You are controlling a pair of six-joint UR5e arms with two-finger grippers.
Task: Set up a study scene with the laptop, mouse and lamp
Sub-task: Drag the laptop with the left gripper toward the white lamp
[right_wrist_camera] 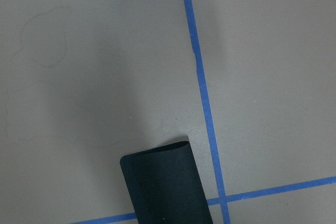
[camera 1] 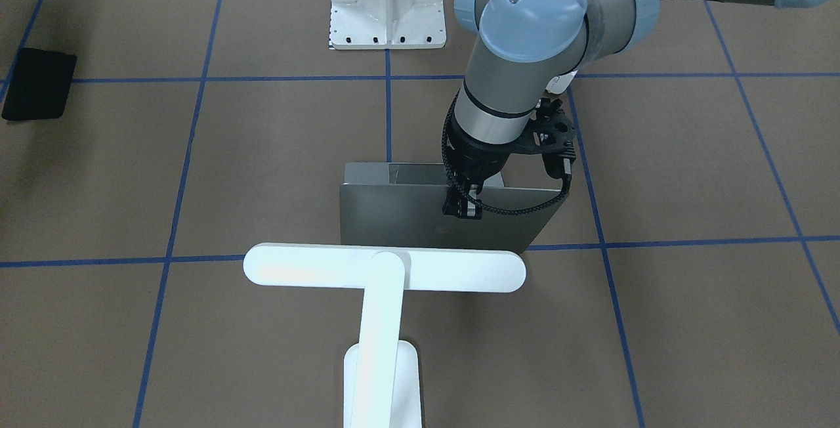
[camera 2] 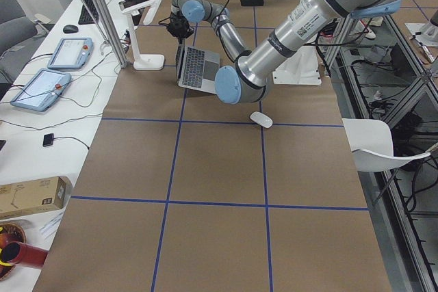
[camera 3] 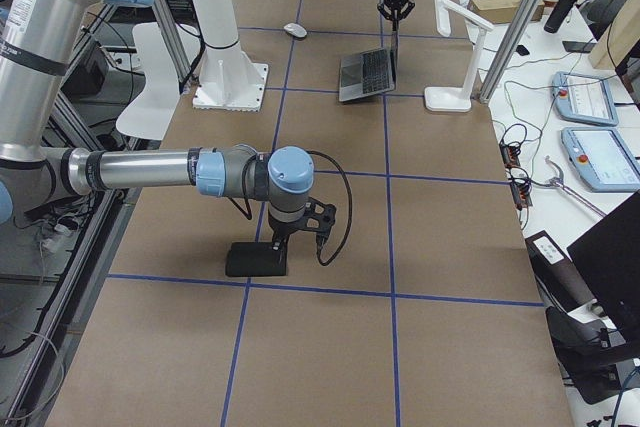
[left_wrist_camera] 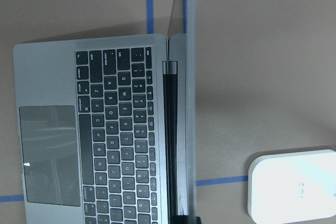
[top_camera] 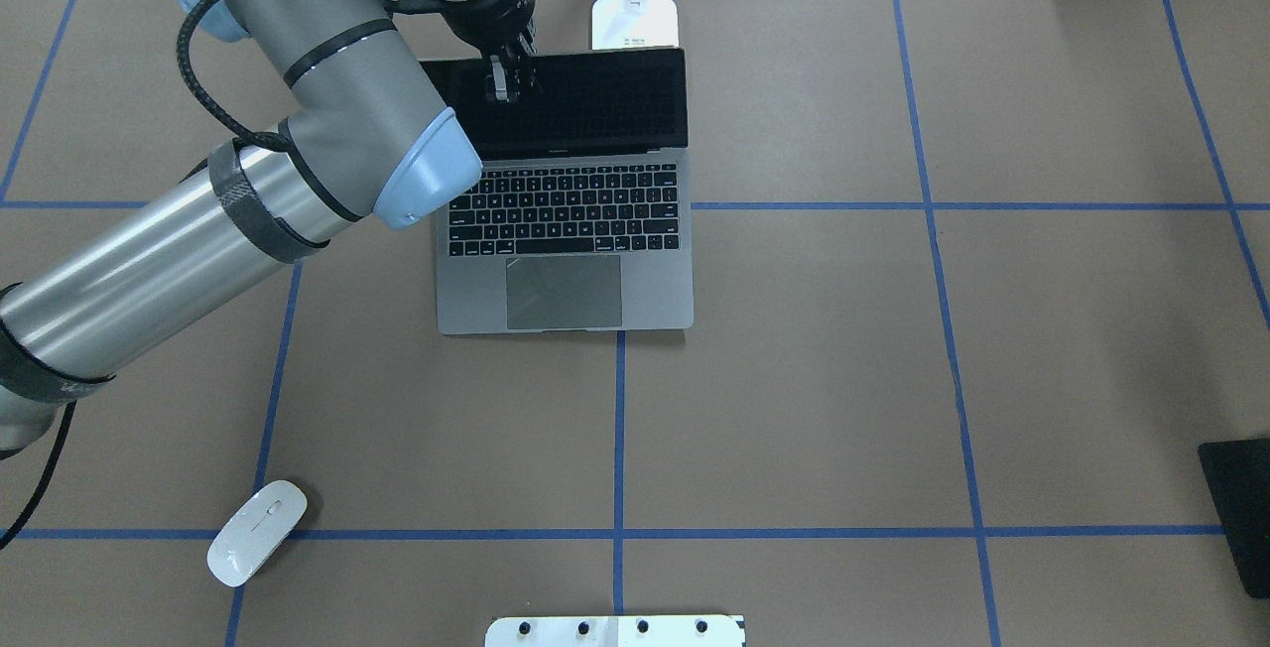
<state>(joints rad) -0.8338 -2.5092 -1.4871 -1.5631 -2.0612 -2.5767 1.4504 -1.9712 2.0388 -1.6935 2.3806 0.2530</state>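
**Worktop** (top_camera: 843, 379): covered in brown paper and marked into squares by blue tape.

**Laptop** (top_camera: 566, 280): open, with its base flat on the worktop. It sits about midway along the worktop's length, nearer the operators' edge than the robot's edge. Keyboard and trackpad face the robot. The screen is dark and stands roughly upright.

**Left pincer** (camera 1: 462, 208): at the top edge of the lid, toward the robot's left end of that edge. One finger is in front of the screen and one behind the lid, pinching the lid between them (the left wrist view looks straight down the lid's thin edge).

**Lamp** (camera 1: 384, 267): upright at the operators' edge. Its base is just beyond the laptop's hinge and apart from it. The light bar runs parallel to the lid.

**Mouse** (top_camera: 256, 533): lies flat over a crossing of tape lines near the robot's edge. It is on the robot's left of the white bolted pedestal (top_camera: 615, 630) and well apart from the laptop.

**Right pincer** (camera 3: 275, 245): points down at one end of a black mat (camera 3: 250, 259), toward the worktop's end on the robot's right. It shows only in the side view, so I cannot tell whether it is spread or pressed together. The right wrist view shows only the mat's rounded end beside a tape crossing.
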